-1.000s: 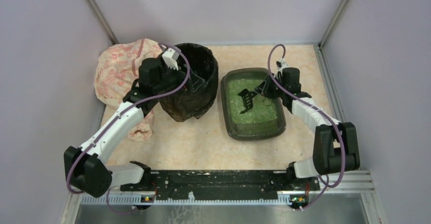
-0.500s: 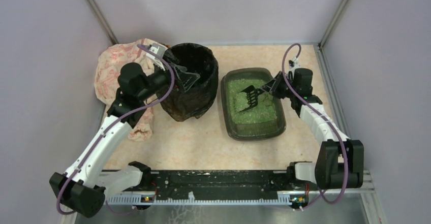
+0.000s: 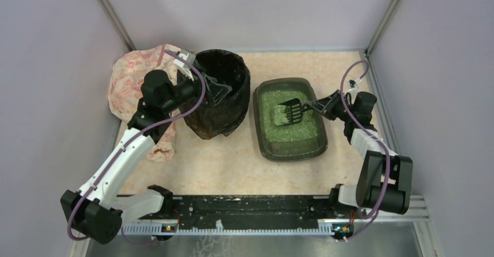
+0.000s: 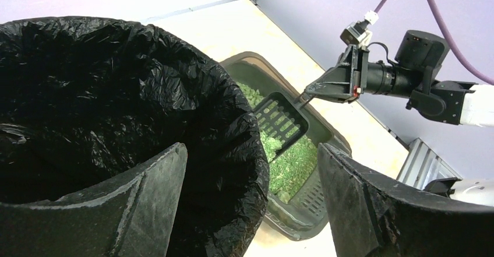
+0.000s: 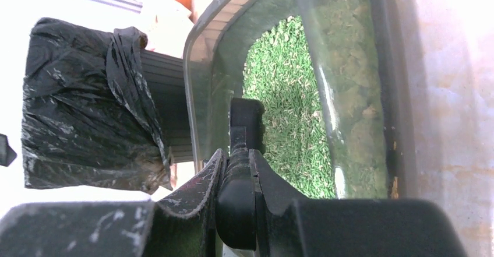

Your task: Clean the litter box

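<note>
R tool (image 5: 236, 169) clamps scoop (image 3: 291, 112); L tool (image 3: 216, 91) agape.

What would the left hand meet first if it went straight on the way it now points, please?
Most likely the bag-lined rim of the bin, which sits between the open fingers of the left hand in the wrist view. How near it is I cannot tell.

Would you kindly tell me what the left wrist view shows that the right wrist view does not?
Only the left wrist: the open left gripper, the bin's bag-lined inside and the scoop's slotted blade. Only the right wrist: the right gripper clamped on the scoop handle, close up. Both: the litter box, its green litter, bin and scoop.
</note>
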Action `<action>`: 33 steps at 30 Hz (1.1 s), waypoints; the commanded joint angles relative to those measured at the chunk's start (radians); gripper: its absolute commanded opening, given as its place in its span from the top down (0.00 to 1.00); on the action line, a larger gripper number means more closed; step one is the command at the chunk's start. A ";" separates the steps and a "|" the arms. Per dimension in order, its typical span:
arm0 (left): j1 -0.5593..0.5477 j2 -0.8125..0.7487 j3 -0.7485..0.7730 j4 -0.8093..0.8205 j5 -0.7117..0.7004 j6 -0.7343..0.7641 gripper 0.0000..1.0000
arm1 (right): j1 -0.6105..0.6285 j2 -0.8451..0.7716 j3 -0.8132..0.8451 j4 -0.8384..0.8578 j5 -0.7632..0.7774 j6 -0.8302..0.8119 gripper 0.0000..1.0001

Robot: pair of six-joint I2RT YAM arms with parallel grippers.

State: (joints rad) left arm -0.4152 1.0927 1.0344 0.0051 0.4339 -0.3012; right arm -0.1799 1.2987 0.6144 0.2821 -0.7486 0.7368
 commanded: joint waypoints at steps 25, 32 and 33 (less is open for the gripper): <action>0.001 0.035 0.001 -0.001 -0.007 0.022 0.13 | -0.125 0.027 -0.067 0.367 -0.067 0.176 1.00; 0.001 0.037 0.003 -0.001 -0.005 0.016 0.13 | -0.081 0.040 -0.077 0.406 -0.030 0.217 1.00; 0.001 0.034 0.001 -0.001 -0.007 0.017 0.13 | -0.032 0.061 -0.070 0.429 -0.044 0.224 1.00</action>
State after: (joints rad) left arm -0.4152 1.1290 1.0344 -0.0006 0.4263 -0.2939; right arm -0.2653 1.3586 0.5312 0.6086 -0.8337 0.9318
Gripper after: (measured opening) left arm 0.870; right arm 0.173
